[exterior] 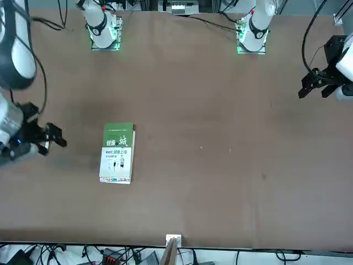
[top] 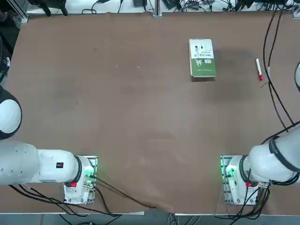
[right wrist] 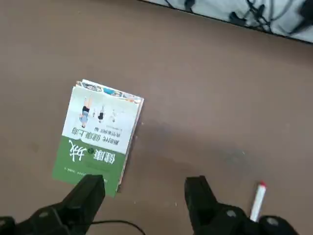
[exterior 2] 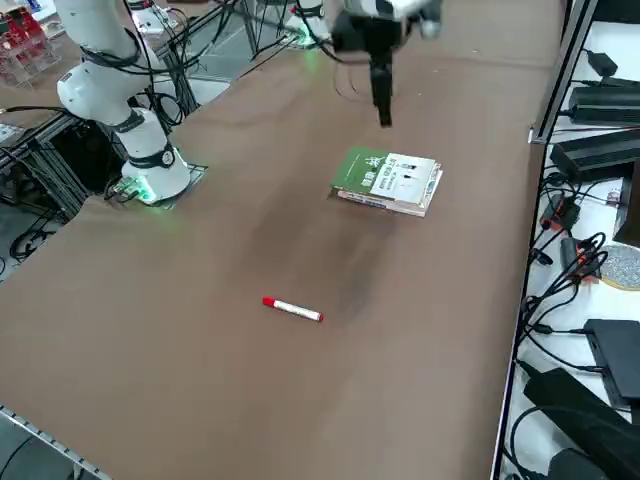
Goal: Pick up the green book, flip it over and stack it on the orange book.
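The green book (top: pixel 202 58) lies flat on the brown worktop (top: pixel 122 112) with its half-white, half-green cover up, and it sits squarely on top of the orange book (right wrist: pixel 113 92), of which only a thin strip of illustrated cover and the page edges peek out at one end; that alignment suggests the stacking step is already complete. The right end effector (right wrist: pixel 145 192) hangs above the worktop just beside the stack, its fingers (right wrist: pixel 88 192) spread wide with nothing between them, a pose that reads as clear of the books rather than reaching for them. A red-capped marker (top: pixel 258 69) rests near the books on the worktop, apparently unrelated to the job. The count: two books in one pile, one marker, and one empty end effector beside them, with no other loose items visible on the brown surface
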Controlling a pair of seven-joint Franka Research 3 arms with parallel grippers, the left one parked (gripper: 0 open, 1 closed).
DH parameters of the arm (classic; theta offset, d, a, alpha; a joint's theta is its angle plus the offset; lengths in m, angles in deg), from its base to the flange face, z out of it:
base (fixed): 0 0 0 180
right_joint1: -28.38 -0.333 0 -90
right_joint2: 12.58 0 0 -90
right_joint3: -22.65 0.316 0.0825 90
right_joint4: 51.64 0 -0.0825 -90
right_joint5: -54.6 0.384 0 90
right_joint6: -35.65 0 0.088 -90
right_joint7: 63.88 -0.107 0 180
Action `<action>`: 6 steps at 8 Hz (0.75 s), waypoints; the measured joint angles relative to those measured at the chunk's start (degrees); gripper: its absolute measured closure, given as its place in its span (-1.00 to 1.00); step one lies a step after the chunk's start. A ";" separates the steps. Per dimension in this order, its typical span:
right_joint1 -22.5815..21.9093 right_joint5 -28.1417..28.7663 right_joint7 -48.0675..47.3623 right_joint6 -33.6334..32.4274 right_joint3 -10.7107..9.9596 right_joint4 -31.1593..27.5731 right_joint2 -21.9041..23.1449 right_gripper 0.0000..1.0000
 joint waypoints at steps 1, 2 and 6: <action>0.02 -1.19 -2.13 -2.40 -0.17 -0.02 2.48 -1.00; 0.04 -1.90 -3.73 -4.51 -0.34 -0.04 4.65 -1.00; -1.60 -2.77 -8.16 -12.85 -1.17 -1.79 12.24 -1.00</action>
